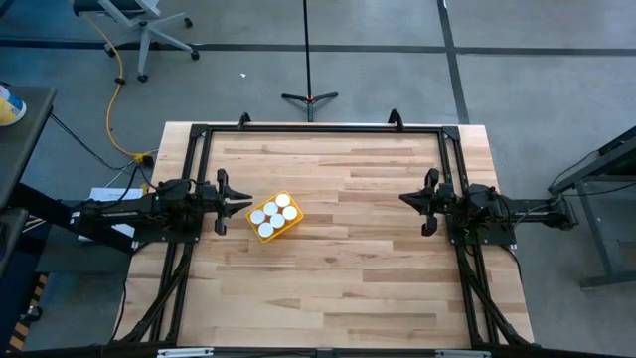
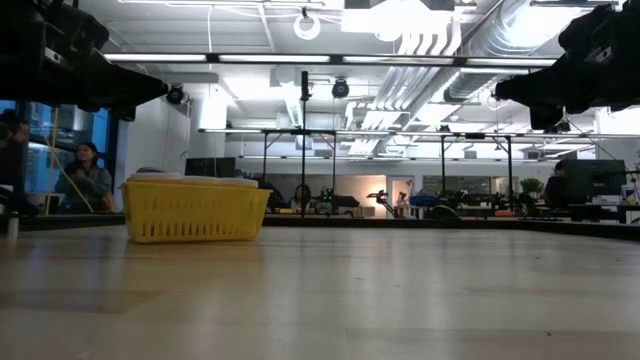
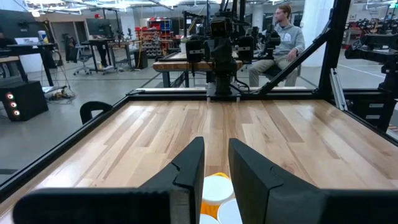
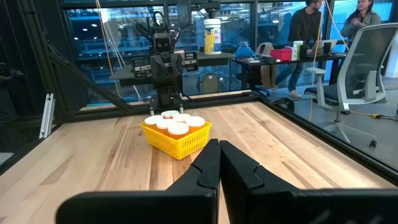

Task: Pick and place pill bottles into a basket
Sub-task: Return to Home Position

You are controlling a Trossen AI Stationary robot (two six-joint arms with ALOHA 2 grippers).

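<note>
The yellow basket point(image 1: 265, 237) stands on the wooden table, left of centre, with several white-capped pill bottles point(image 1: 273, 212) upright inside it. The right wrist view shows basket point(image 4: 180, 144) and bottles point(image 4: 175, 124) too. My left gripper point(image 1: 248, 202) hangs level just above the basket's left end, open by a narrow gap point(image 3: 215, 158) and touching nothing; white caps point(image 3: 217, 186) show below it. My right gripper point(image 1: 405, 199) hangs level over the table's right part, shut point(image 4: 219, 149) and holding nothing. In the low view the basket point(image 2: 195, 215) rests on its flat bottom.
Black frame rails point(image 1: 318, 129) run round the table's far and side edges. Bare wood point(image 1: 348, 259) lies between the arms and toward the near edge. A stand point(image 1: 308, 97) and a chair point(image 1: 149, 30) are beyond the far edge. People point(image 3: 283, 37) sit in the room behind.
</note>
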